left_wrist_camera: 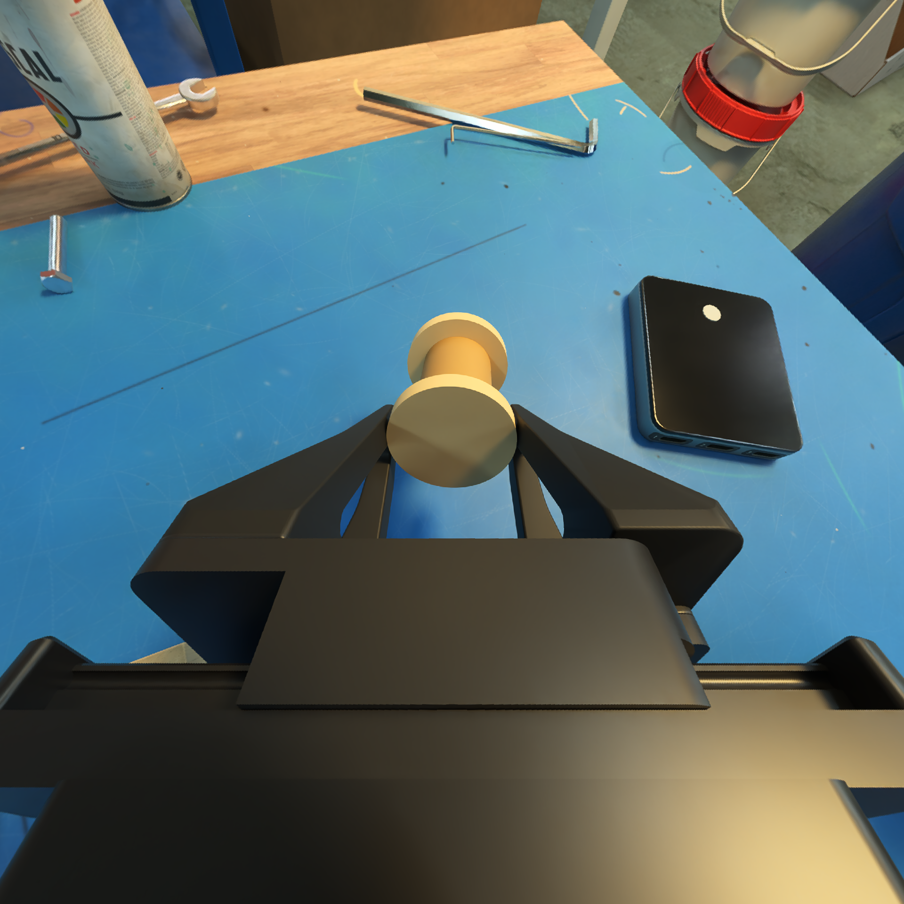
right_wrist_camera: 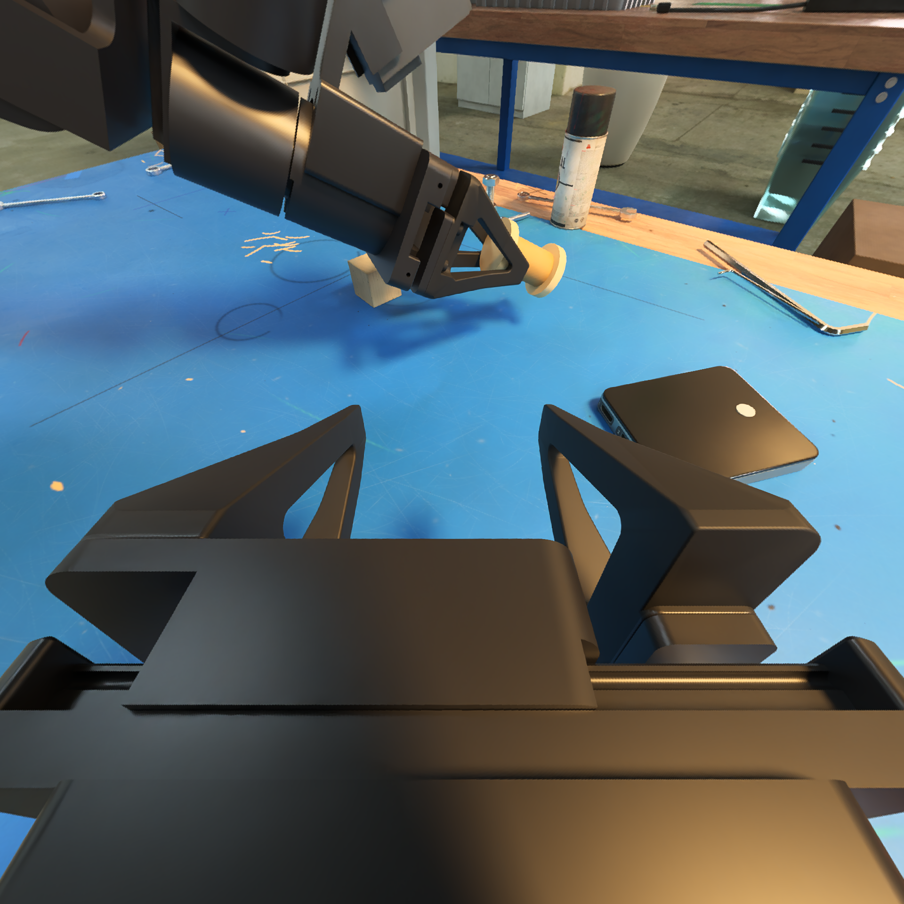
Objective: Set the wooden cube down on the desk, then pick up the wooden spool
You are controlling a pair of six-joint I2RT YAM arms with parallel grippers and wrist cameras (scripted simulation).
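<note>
The wooden spool [left_wrist_camera: 455, 398] is a pale wood reel with two round flanges. My left gripper [left_wrist_camera: 451, 416] is shut on its near flange and holds it a little above the blue mat, axis pointing away from the camera. In the right wrist view the left gripper [right_wrist_camera: 508, 254] holds the spool [right_wrist_camera: 535, 264] clear of the mat, with its shadow below. The wooden cube [right_wrist_camera: 372, 286] rests on the mat behind and under the left gripper. My right gripper [right_wrist_camera: 451, 420] is open and empty over the mat in the foreground.
A black power bank [left_wrist_camera: 714, 367] lies on the mat right of the spool, and shows by my right fingertip [right_wrist_camera: 709, 425]. A spray can [left_wrist_camera: 98, 102], a bolt [left_wrist_camera: 56, 257], a wrench [left_wrist_camera: 191, 95] and a long hex key [left_wrist_camera: 479, 122] lie toward the wooden desk edge [left_wrist_camera: 391, 73].
</note>
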